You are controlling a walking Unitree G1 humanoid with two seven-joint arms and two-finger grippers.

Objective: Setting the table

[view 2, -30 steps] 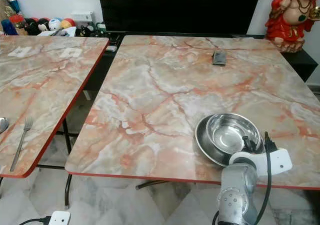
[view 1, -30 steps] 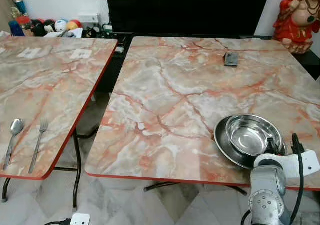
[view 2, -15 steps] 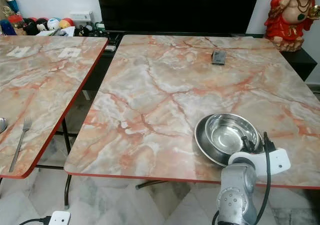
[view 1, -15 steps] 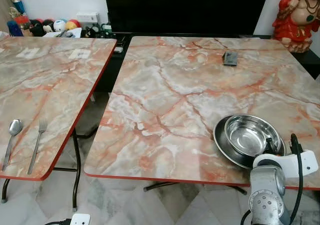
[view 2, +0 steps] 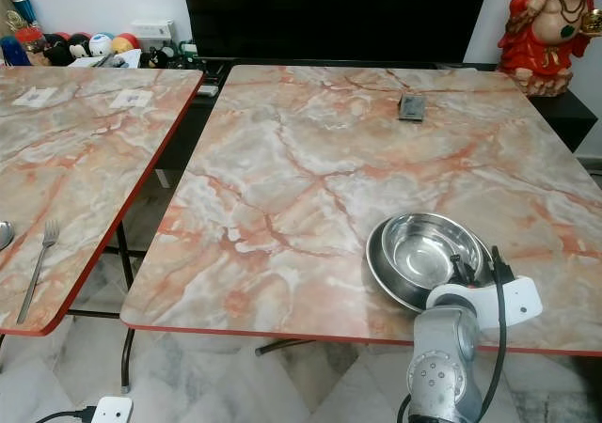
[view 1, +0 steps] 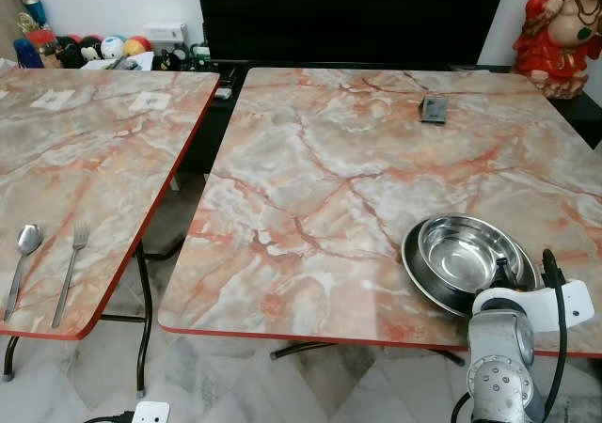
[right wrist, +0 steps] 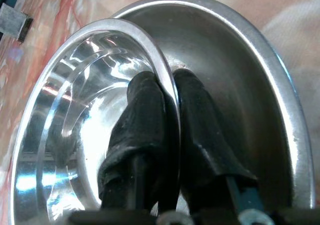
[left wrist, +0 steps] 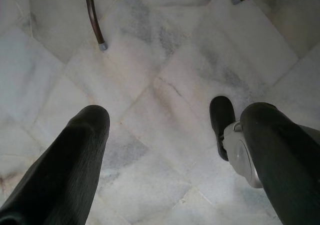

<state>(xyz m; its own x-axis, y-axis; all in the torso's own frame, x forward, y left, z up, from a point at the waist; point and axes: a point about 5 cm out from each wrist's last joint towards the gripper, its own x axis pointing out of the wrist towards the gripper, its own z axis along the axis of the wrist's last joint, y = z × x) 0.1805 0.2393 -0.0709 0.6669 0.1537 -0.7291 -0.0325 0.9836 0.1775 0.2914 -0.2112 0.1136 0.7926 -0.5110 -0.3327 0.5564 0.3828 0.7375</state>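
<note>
Right gripper [right wrist: 167, 110] pinches the shiny steel bowl's [view 1: 466, 258] rim, bowl nested in a steel plate [view 1: 421, 271]; left gripper [left wrist: 170, 135] hangs apart.

A lived-in room of a home, set up for eating. Two folding tables [view 1: 376, 179] with marble-print tops and red edging on a pale marble-tile floor [left wrist: 165, 85], a spoon [view 1: 24, 254] and fork [view 1: 73, 258] near the front edge of the left one, a steel bowl [view 1: 466, 254] nested in a steel plate [view 1: 423, 277] near the front right corner of the other. Behind them a big dark screen [view 1: 348, 14], a red and gold figurine [view 1: 564, 28] past the far right corner, and small toys [view 1: 85, 47] along the white wall.
</note>
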